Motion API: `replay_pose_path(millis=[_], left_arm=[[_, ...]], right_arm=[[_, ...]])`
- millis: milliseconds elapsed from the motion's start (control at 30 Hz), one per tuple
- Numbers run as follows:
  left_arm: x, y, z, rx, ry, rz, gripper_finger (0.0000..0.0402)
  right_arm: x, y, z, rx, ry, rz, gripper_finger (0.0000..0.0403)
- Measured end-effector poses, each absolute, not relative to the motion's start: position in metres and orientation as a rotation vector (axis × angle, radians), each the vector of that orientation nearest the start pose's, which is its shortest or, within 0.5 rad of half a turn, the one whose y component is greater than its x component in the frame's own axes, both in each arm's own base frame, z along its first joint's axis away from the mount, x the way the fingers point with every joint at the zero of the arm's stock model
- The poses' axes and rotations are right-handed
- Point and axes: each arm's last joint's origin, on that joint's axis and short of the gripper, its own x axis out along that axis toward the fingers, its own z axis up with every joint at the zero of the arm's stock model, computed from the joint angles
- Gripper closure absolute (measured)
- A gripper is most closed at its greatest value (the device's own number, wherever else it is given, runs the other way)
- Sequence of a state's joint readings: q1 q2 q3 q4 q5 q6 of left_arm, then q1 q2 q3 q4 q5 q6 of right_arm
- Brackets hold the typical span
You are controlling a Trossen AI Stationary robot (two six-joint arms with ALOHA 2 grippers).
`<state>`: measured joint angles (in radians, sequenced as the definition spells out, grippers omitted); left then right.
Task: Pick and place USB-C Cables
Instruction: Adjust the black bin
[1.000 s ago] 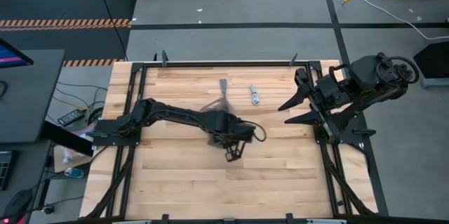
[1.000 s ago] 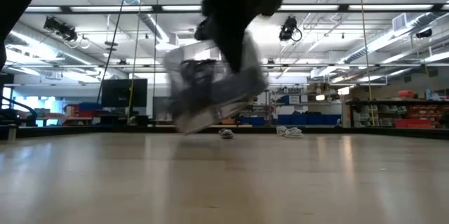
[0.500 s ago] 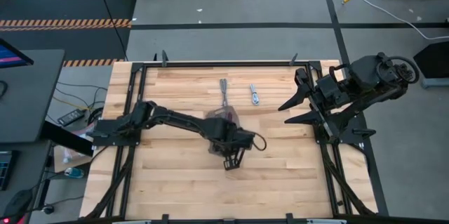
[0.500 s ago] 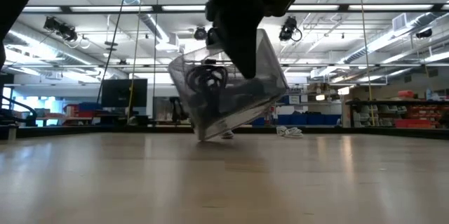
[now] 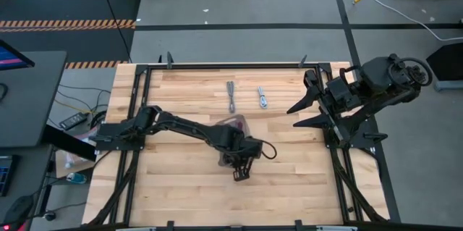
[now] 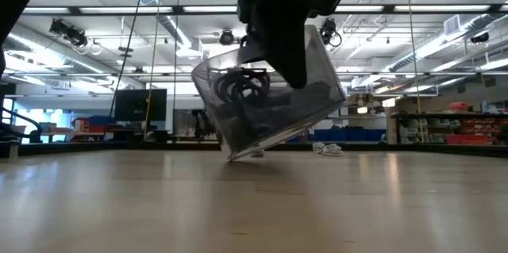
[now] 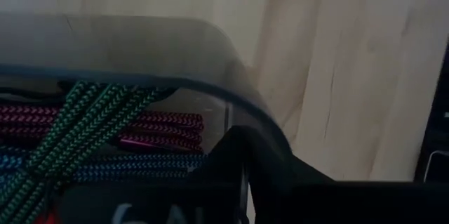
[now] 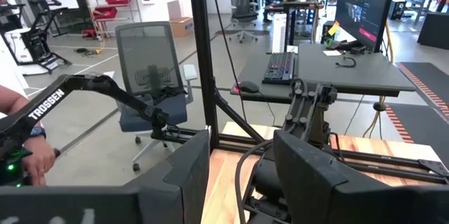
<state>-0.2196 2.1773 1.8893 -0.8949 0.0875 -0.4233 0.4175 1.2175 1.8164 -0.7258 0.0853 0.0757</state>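
Tray [image 6: 270,98] shifted nearer me, tilted, cables [image 7: 84,136] inside; my left claw [image 5: 241,167] pinching rim. Two cables [image 5: 246,97] remain on desk [image 5: 181,187].

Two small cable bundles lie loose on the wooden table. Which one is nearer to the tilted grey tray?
The grey cable bundle, the one further from the parked right arm. It lies just beyond the tilted grey plastic tray; the silver bundle lies further aside.

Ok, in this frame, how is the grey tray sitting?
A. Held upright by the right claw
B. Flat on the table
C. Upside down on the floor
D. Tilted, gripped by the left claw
D: in the low view the grey tray hangs tilted under the left claw, coiled cables inside; the right claw waits apart at the table's edge.
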Motion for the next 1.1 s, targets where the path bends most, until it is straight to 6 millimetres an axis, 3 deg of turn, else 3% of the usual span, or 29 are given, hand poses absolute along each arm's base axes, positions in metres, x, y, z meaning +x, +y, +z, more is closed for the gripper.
replay_pose_path(millis=[467,667,900,1033,1100], left_arm=[[0.454,-0.103,0.217,-0.233,1.161,-0.062,0.0361],[0.460,-0.088,0.225,-0.277,1.119,-0.024,0.0360],[0.464,-0.071,0.289,-0.222,1.027,-0.007,0.0359],[0.443,-0.065,0.335,-0.059,1.040,0.181,0.0365],[0.427,-0.060,0.347,0.026,1.064,0.306,0.0371]], right_arm=[[0.177,0.077,0.529,0.062,0.117,0.363,0.0239],[0.176,0.073,0.516,0.050,0.250,0.257,0.0239],[0.177,0.065,0.495,0.020,0.435,0.027,0.0251],[0.174,0.059,0.487,0.008,0.519,-0.072,0.0293],[0.171,0.056,0.481,0.003,0.573,-0.122,0.0333]])
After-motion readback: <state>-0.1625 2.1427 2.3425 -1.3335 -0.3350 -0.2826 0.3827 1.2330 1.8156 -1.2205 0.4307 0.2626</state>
